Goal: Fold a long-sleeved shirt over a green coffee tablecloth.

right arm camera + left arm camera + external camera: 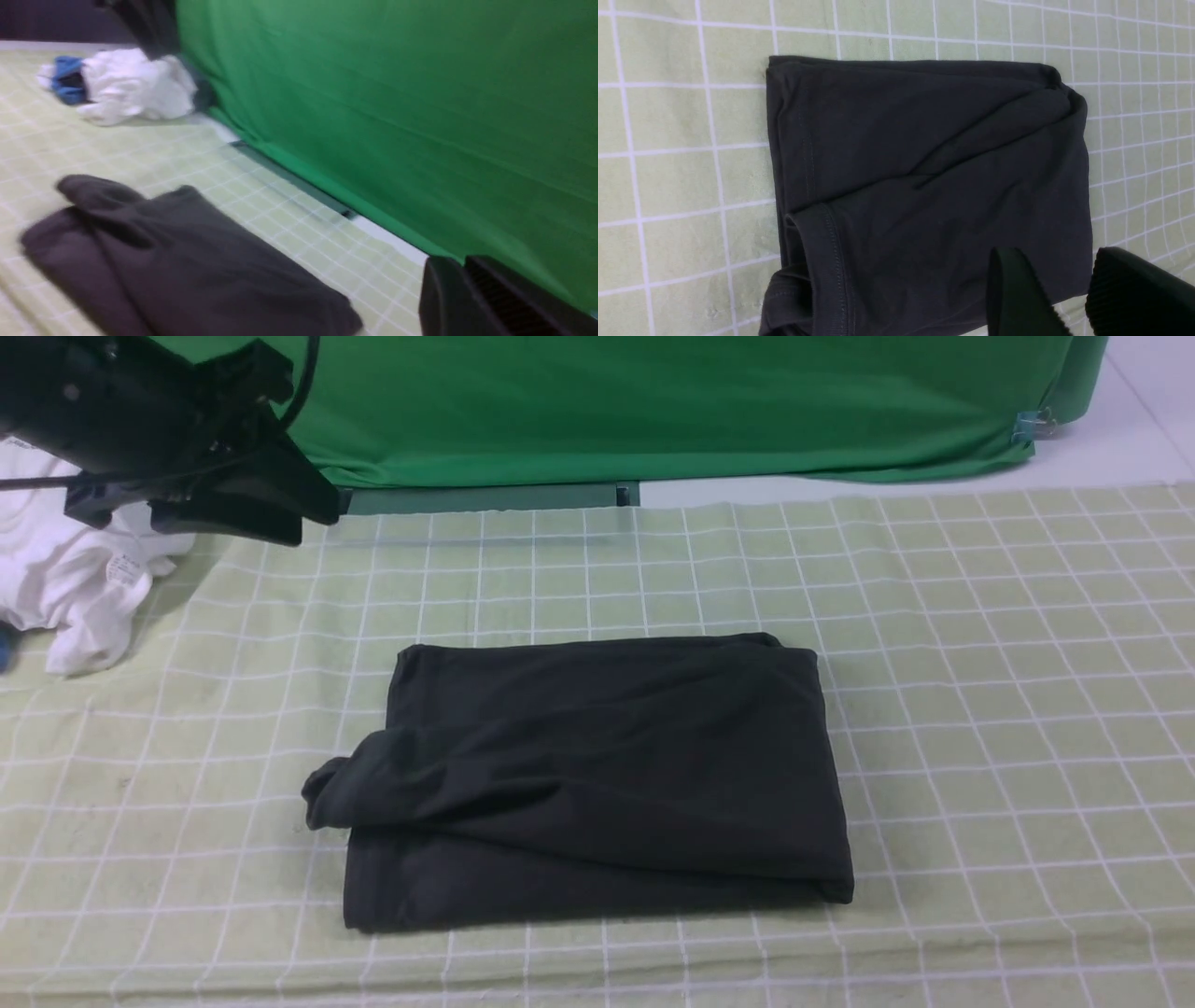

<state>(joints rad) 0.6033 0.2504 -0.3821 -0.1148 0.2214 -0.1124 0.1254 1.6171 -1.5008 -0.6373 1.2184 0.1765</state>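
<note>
Shirt (597, 775) lies folded into a rough black rectangle on the tablecloth (980, 709), about midway between its left and right edges and nearer the near edge than the far one. A rolled sleeve end bulges out of the fold's left side, and a diagonal crease runs across the top layer. No logo or label shows on the upward face.

The tablecloth, pale yellow-green with thin white grid lines, covers most of the surface. Along its far edge hangs a vivid green backdrop (672, 401). At the far left corner sits a crumpled white garment (75, 579), with a bit of blue cloth (67, 81) touching it in the right wrist view.

The left gripper (1073, 298) is raised above the far left corner, well clear of the shirt; its wrist view looks down on the fold, and the two dark fingers (1013, 294) stand apart with a plain gap and nothing between them. The right gripper (462, 289) is out of the front view. Its own view is blurred, and its fingers (439, 298) appear close together with nothing between them, but I cannot tell whether they are fully closed.
</note>
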